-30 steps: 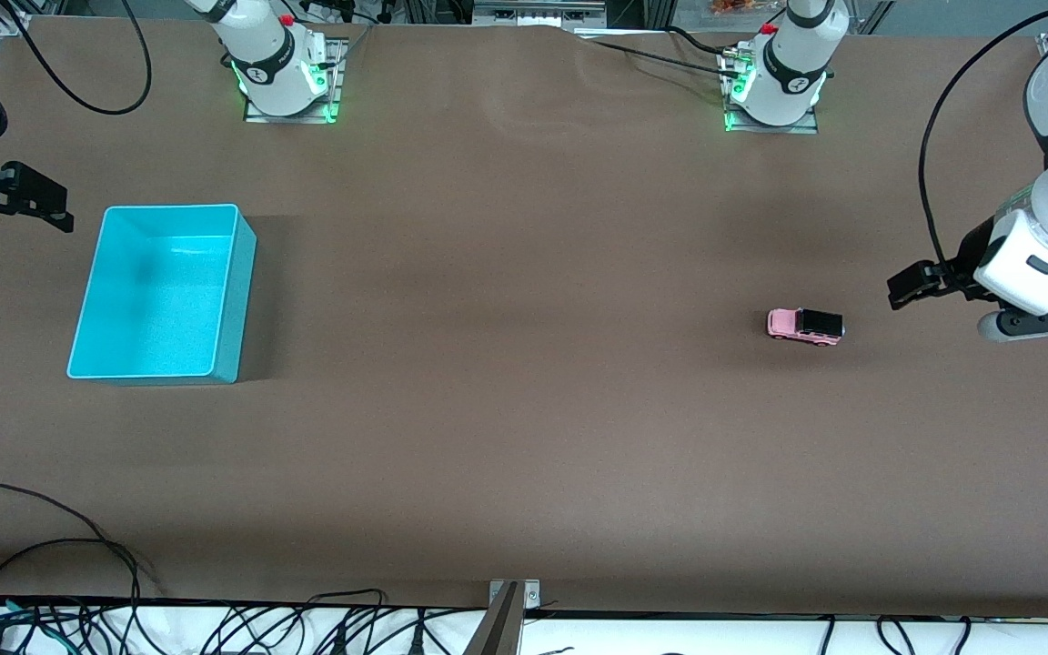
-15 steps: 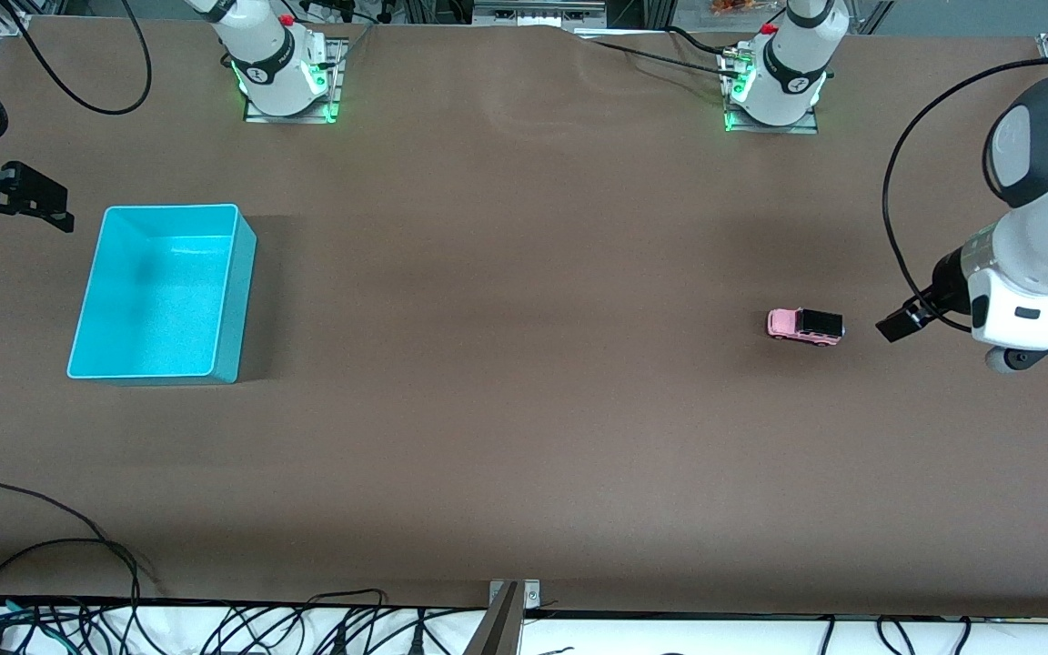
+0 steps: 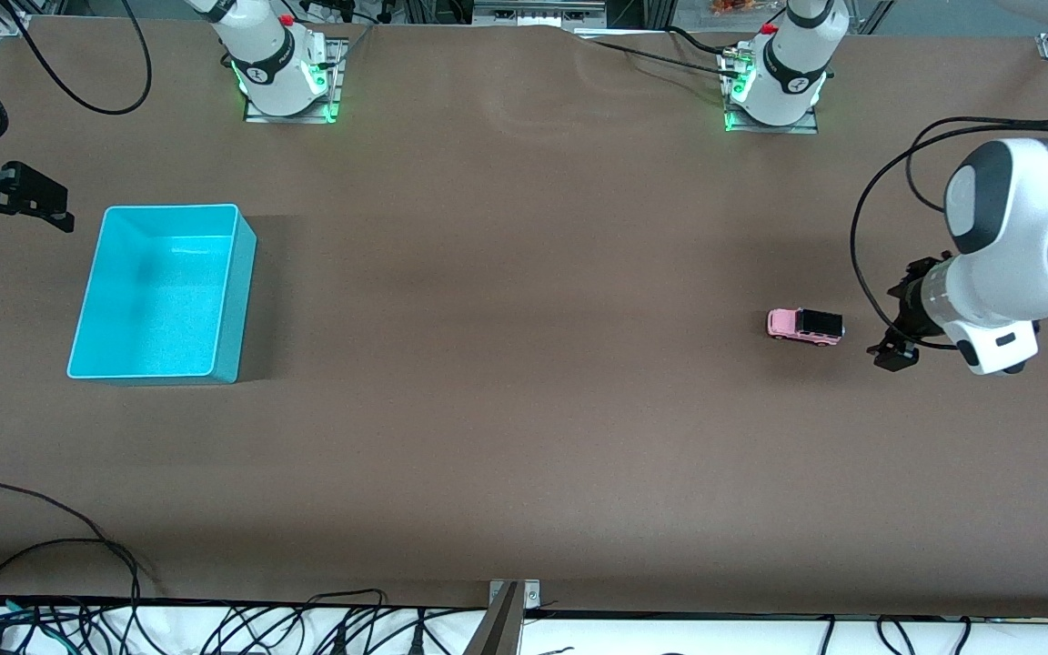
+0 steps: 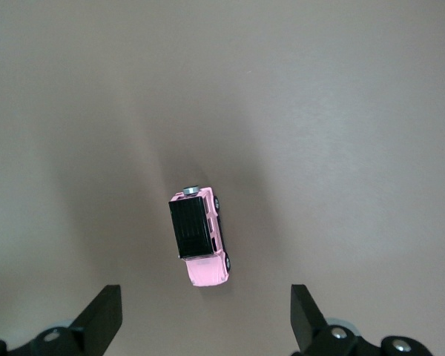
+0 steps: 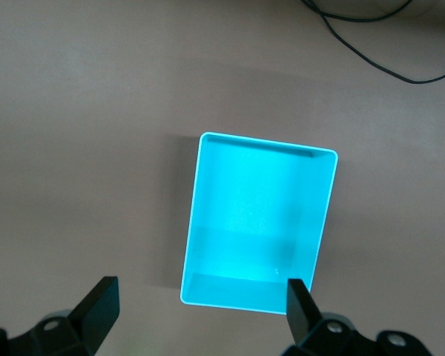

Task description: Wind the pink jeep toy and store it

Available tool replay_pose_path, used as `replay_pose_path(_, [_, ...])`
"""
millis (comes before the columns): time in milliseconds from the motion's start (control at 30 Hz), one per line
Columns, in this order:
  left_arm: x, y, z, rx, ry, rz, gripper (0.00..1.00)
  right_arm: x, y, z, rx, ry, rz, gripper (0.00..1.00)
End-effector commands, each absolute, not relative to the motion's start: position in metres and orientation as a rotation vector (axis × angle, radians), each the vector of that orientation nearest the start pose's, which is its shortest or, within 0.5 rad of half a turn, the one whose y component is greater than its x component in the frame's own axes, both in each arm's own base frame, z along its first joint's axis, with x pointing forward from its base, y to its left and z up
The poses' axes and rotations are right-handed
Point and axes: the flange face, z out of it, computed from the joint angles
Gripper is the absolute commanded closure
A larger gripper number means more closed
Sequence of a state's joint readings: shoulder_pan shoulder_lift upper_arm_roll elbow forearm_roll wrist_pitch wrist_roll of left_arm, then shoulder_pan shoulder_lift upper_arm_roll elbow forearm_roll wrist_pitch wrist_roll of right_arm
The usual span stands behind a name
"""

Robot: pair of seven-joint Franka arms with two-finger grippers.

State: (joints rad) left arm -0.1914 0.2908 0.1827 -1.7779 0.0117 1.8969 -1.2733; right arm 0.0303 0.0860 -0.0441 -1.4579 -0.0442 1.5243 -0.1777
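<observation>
The left tool (image 3: 897, 338) hangs above the surface near the left arm's end, fingers (image 4: 104, 315) spread wide. The right tool (image 3: 28, 196), apparently raised too, waits at the right arm's end, fingers (image 5: 96, 304) parted.

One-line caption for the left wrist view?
Open left end effector hovers over the pink jeep toy standing on the brown table.

White rounded arms (image 3: 1006, 246), black joint bands, black pincers, green-lit bases (image 3: 283, 91), black cables.

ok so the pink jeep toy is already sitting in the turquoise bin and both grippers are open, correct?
Not in the bin. The front view shows the pink jeep toy on the bare table toward the left arm's end, apart from the empty turquoise bin. Left gripper and right gripper are open.
</observation>
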Motion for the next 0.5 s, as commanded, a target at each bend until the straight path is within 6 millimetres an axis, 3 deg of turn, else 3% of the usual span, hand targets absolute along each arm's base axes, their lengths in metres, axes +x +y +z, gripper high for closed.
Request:
replay_pose_path(0, [0.599, -0.006, 0.352, -2.332, -1.892, 0.154, 0.0, 0.575, -0.011, 0.628, -3.191, -0.276, 0.041, 0.0])
replay_pose_path(233, [0.574, 0.007, 0.299, -2.256, -1.991, 0.141, 0.0, 0.575, -0.011, 0.628, -3.191, -0.278, 0.042, 0.0])
replay_pose_path(467, [0.557, 0.008, 0.265, -2.197, -2.078, 0.127, 0.0, 0.575, -0.011, 0.628, -3.191, -0.278, 0.042, 0.0])
